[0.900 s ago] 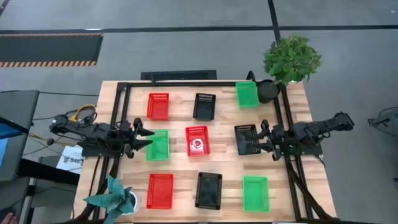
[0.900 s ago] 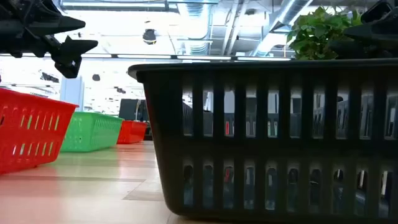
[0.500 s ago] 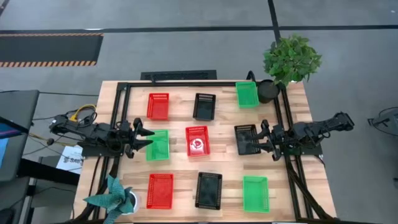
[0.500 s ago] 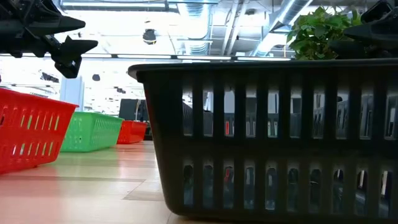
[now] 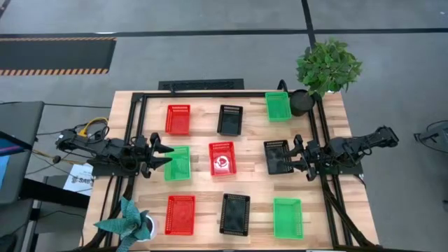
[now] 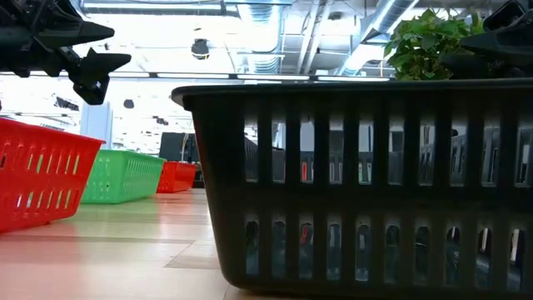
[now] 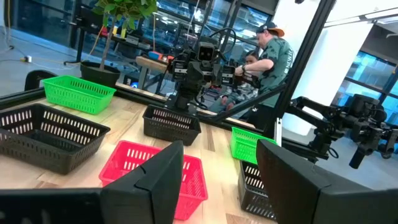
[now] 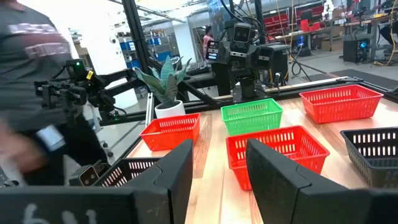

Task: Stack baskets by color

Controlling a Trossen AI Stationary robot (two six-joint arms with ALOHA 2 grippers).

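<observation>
Several mesh baskets stand on their bases in three rows on the wooden table. The far row is red [image 5: 178, 119], black [image 5: 229, 120], green [image 5: 278, 106]. The middle row is green [image 5: 178, 162], red [image 5: 222, 158], black [image 5: 278, 156]. The near row is red [image 5: 180, 214], black [image 5: 235, 213], green [image 5: 288, 218]. My left gripper [image 5: 166, 155] hangs open above the left edge of the middle green basket, well above the table in the low view [image 6: 92, 67]. My right gripper [image 5: 292, 156] hangs open above the right edge of the middle black basket. Both wrist views show open fingers, left [image 7: 221, 168] and right [image 8: 217, 158], with the middle red basket beyond.
A leafy plant [image 5: 327, 64] in a round black pot [image 5: 302, 103] stands at the far right corner. A small spiky plant [image 5: 129, 225] stands at the near left corner. A black frame rail [image 5: 210, 94] borders the table. A person [image 7: 273, 56] shows beyond the table's right side, another [image 8: 31, 93] beyond its left.
</observation>
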